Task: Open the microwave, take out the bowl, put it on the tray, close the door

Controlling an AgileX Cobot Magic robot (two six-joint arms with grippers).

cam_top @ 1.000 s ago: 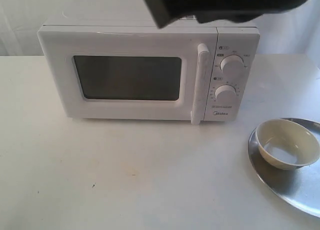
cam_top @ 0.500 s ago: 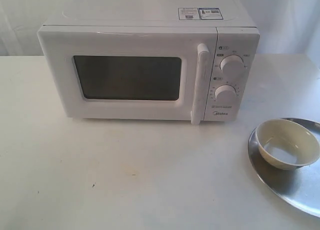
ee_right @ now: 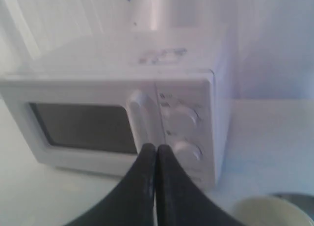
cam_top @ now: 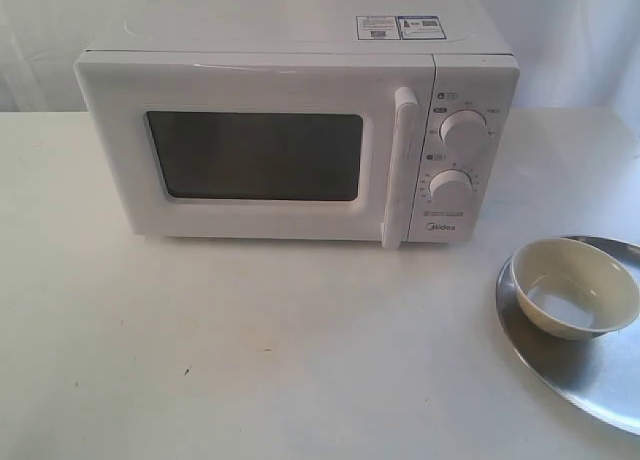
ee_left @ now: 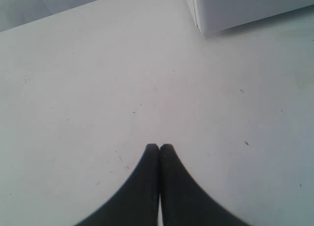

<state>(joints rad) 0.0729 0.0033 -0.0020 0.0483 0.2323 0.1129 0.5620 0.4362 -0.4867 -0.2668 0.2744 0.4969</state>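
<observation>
Exterior: microwave (cam_top: 290,80) far centre, door (cam_top: 250,90) shut; bowl (cam_top: 575,285) sits on tray (cam_top: 590,385), near right.
Left wrist: left gripper (ee_left: 159,148) fingers pressed together, empty, above table (ee_left: 98,88).
Right wrist: right gripper (ee_right: 156,148) likewise closed, empty, facing door handle (ee_right: 141,115).
Judged: every step appears done.

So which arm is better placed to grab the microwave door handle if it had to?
Right, probably. The right gripper, shut, faces the microwave front with the door handle straight ahead of its tips. The left gripper, also shut, looks down at the table with only a corner of the microwave in view.
</observation>
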